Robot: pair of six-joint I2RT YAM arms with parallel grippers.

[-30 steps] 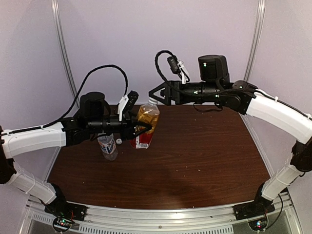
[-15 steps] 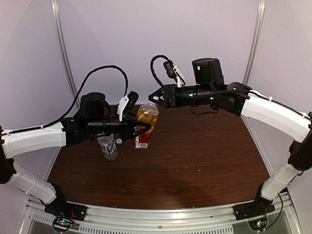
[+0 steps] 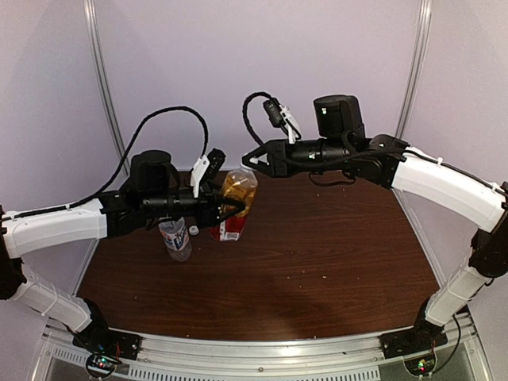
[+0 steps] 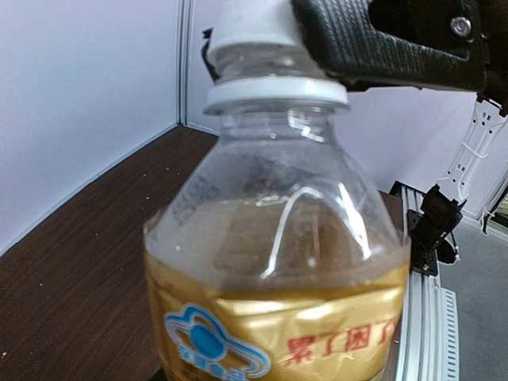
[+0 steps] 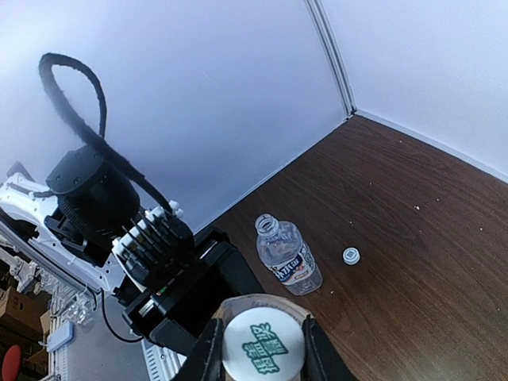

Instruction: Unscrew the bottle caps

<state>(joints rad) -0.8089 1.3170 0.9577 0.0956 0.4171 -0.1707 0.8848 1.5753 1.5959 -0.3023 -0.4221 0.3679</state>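
Above the table [image 3: 333,262], the left gripper [image 3: 234,208] clamps the amber bottle [image 3: 239,189] by its body to brace it against turning, while the right gripper [image 3: 254,157], closed tight on its white cap [image 5: 263,341], is placed to twist.

Amber bottle [image 3: 240,186]: red-yellow label, part full, leaning, above the table [image 3: 317,262], body clasped in the left gripper [image 3: 232,208]. Fitted cap [image 5: 263,343]: white, green print on top, on that bottle's neck, pinched by the right gripper [image 3: 249,162]. Colourless bottle [image 5: 289,259]: upright just left, neck open. Loose cap [image 5: 350,255]: white, on the table between both bottles.
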